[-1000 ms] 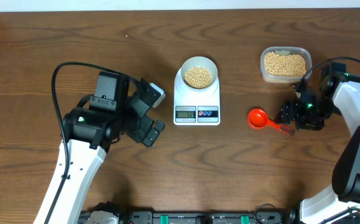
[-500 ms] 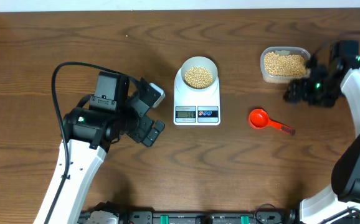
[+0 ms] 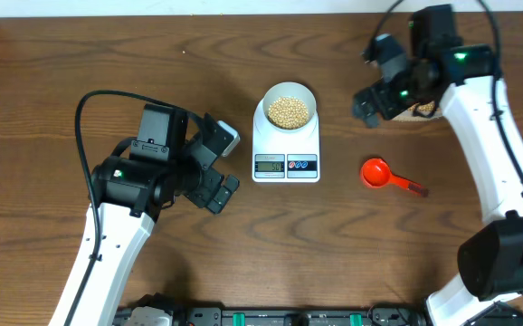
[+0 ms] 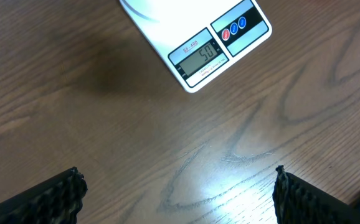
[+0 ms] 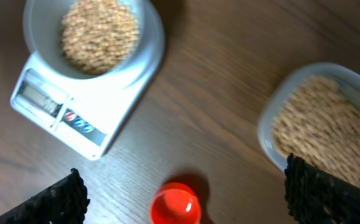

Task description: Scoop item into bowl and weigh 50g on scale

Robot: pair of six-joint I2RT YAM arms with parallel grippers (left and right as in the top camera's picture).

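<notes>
— Where are the beans (image 3: 289,111)?

— A loose heap of them fills the bowl (image 3: 289,90), and the bowl sits on the scale (image 3: 271,147), towards its far end. The near edge of the scale is uncovered, with the display (image 4: 203,55) and its three round buttons (image 4: 235,27) beside it.

— Can you read the display?

— In the left wrist view, yes: it shows 50.

— Are there beans anywhere else?

— More lie in the clear tub (image 5: 268,118) at the far right of the table (image 3: 352,254). From overhead the right arm hides most of that tub; the right wrist view shows it well.

— And the scoop?

— The red scoop (image 3: 376,172) lies flat on the table, right of the scale and apart from it, with its handle pointing away from the scale. Nothing touches it.

— How does the left end effector (image 4: 177,170) stand?

— Wide, with only bare wood between its fingers. It hangs over the table just left of the scale's near corner and holds nothing.

— The right end effector (image 5: 181,167)?

— Also spread wide and empty. It is raised over the far right part of the table, between the scale and the tub, and its camera looks down on the bowl, the scoop and the tub together.
</notes>
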